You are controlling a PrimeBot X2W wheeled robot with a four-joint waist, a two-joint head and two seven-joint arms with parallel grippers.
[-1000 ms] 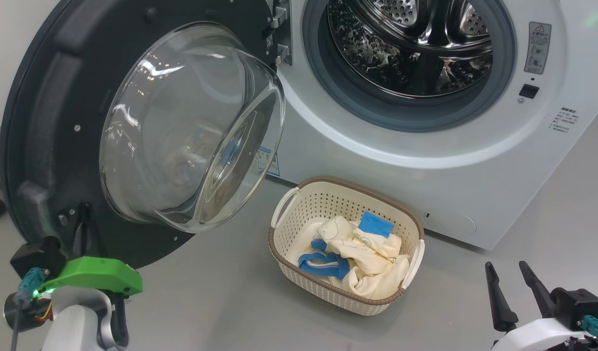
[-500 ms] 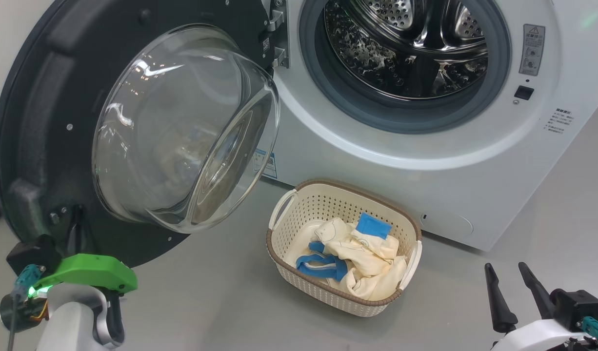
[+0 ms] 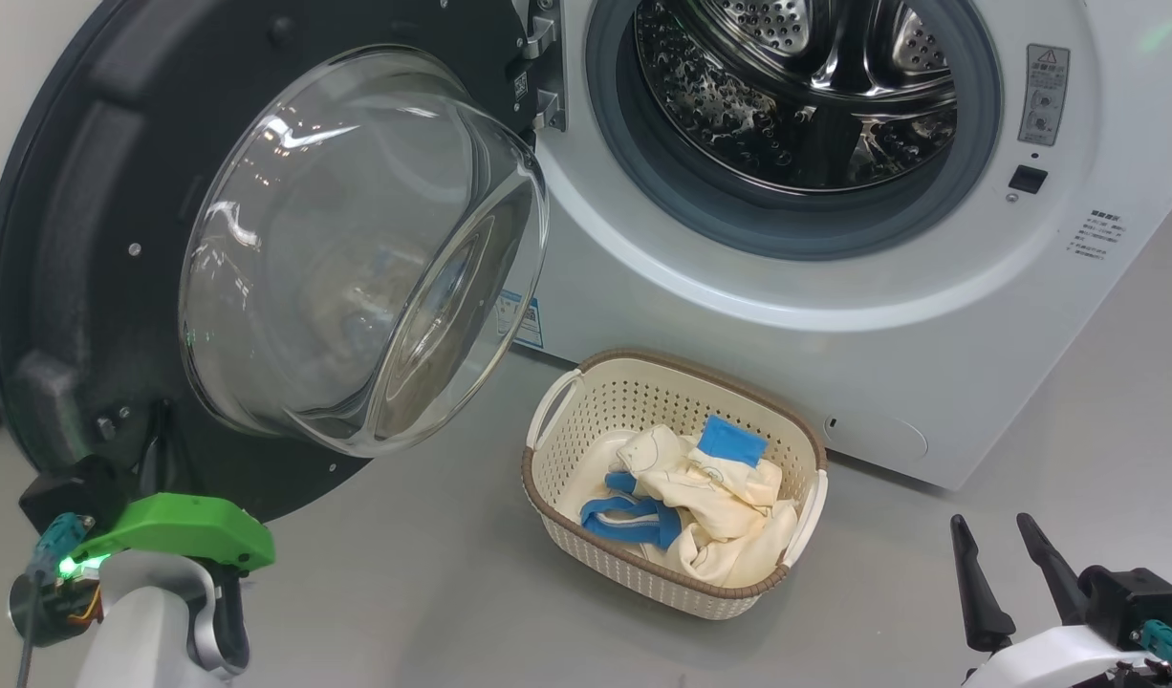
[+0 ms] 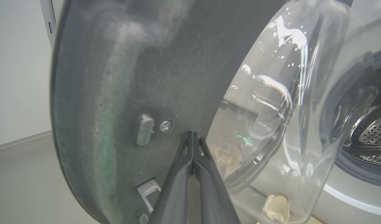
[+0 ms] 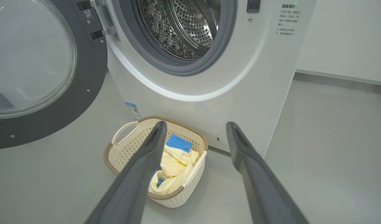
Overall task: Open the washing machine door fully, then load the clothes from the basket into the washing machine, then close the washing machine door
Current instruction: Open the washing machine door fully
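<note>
at the bottom of the head view, my right gripper (image 3: 988, 521) sits low, fingers spread wide with nothing between them. at lower left, the left gripper (image 4: 193, 137) has its two fingers pressed flat together on nothing. the tips are set against the black inner face of the door (image 3: 70, 239), beside a screw (image 4: 165, 125). i think they touch, though the wide lens makes that hard to call.

further out, the basket (image 3: 686, 355) stands on the floor (image 3: 404, 573) just in front of the washer (image 3: 835, 363), with the clothes (image 3: 701, 497) all heaped inside it. beyond that the drum (image 3: 806, 86) gapes bare.

over the last second the whole head picture slid a little left, so the camera moved. measured against the washer, the door crept only slightly wider, and in the last half second it stayed put while my left gripper shifted slightly right. i judge the door is at or near the end of its swing, so the opening step looks done and the clothes come next.

the left wrist view gives me the shut fingers and where their tips meet the door. from the head camera the fingers show beyond the green wrist cover (image 3: 180, 535), dark against the dark door. the right wrist view looks down its spread fingers at the basket and shows the door's hinge side clear of the opening.
</note>
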